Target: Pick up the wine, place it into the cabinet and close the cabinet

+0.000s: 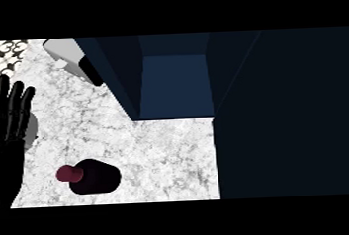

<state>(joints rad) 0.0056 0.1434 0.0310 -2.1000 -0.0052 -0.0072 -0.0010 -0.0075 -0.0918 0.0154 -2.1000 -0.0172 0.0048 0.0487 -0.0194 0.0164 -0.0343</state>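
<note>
**Wine bottle waiting on the bench, cabinet hanging open**

So I'm standing here watching and honestly nothing is gripping anything right now. The wine [92, 177] is sitting upright on the marble bench [171, 154], near the front edge and a bit left of centre — from above you're mostly seeing the dark shoulder of the bottle and its dark red cap. It's well apart from the cabinet [174, 80], which is sitting further back with its door [294, 114] swung wide open on the right, so the dark blue inside is showing and looking ready to take the bottle. My guess is that's the whole point of the layout: door out of the way, clear path from bottle to opening.

The left robot hand [8, 117] is showing at the left edge, fingers straight and pointing up, open and holding nothing — it's looking like it's just resting there, off to the side of the bottle rather than going for it. I'm not seeing the right robot hand anywhere at all.

There's also some grey-and-black appliance thing [72, 57] at the back left, just beside the cabinet's side wall; can't tell what it is.

So I'd say the task is sitting at square one: pickup not yet done, nothing in the cabinet, door not yet closed.
</note>
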